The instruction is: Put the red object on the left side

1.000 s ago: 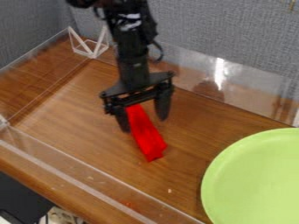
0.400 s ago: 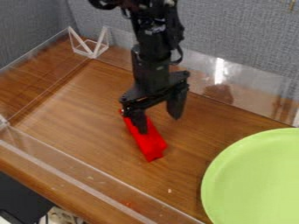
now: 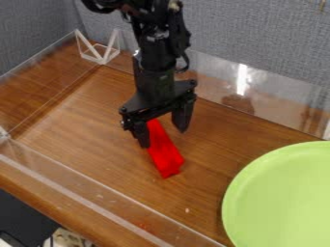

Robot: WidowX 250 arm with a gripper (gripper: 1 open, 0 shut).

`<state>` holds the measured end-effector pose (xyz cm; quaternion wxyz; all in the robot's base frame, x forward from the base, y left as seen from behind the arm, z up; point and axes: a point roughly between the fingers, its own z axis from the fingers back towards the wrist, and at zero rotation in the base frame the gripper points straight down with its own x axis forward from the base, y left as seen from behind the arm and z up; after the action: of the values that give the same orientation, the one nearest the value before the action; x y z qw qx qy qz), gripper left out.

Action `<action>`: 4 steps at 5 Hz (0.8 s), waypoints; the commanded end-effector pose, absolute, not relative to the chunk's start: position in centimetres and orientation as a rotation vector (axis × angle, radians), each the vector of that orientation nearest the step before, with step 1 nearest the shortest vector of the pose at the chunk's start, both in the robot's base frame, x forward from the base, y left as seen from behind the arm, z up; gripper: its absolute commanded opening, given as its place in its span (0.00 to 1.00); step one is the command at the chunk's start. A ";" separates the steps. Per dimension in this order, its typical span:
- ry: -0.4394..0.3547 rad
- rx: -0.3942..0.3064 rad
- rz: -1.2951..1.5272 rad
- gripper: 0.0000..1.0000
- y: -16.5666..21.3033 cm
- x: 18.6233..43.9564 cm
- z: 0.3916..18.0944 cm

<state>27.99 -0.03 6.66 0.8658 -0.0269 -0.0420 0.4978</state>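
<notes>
Tool: black, pointing down, jaws spread wide, straddling the upper end of the block; contact unclear.
Red block: lies flat on the wood-grain bench, mid-bench, left of the plate.
Lime-green plate: at the right edge, apart from the block.
Acrylic walls: surround the bench.

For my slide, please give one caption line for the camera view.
Open gripper poised over the red object on the wooden table, lime-green plate at right.
</notes>
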 end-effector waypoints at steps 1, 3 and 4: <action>-0.135 -0.073 0.978 1.00 -1.4 27.8 8.3; -0.143 -0.060 0.900 1.00 -0.2 29.5 6.7; -0.149 -0.056 0.924 1.00 0.0 29.3 6.1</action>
<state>28.93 -0.34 5.40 0.8949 -0.0224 -0.0592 0.4417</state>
